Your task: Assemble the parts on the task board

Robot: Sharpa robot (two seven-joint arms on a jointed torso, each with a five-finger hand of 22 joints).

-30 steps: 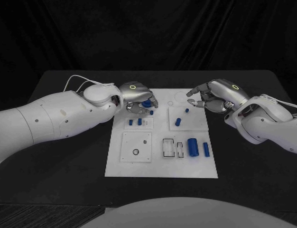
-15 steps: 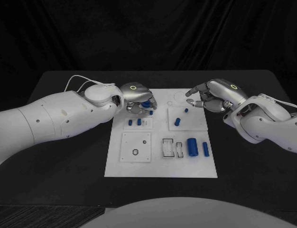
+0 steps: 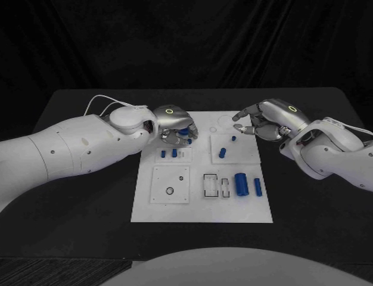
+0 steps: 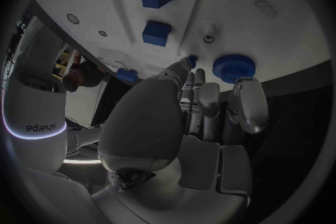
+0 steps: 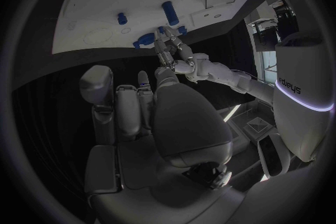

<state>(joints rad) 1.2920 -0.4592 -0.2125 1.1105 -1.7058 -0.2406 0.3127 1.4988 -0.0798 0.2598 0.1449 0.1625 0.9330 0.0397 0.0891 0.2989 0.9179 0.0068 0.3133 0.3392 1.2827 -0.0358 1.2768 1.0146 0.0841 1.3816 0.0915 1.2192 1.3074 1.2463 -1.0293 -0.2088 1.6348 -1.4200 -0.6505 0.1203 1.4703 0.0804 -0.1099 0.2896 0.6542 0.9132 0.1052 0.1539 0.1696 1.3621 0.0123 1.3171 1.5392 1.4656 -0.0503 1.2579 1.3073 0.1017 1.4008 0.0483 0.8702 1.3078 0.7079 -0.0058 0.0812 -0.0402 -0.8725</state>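
Left hand (image 3: 173,124) hunched over the far-left corner of the task board (image 3: 202,208), fingers (image 4: 195,92) curled down beside a blue round part (image 4: 232,67) — touching or gripping it, cannot tell. Right hand (image 3: 264,122) hovering over the board's far-right corner, fingers loosely bent and apart, nothing seen in them.

Left palm hidden by its own back in the head view; the wrist view leaves any contact with the round part unclear.

Both arms reaching in from the desk (image 3: 75,196) sides, hands angled toward each other. Other blue parts (image 3: 241,184) lying in the board's middle and near-right recesses.
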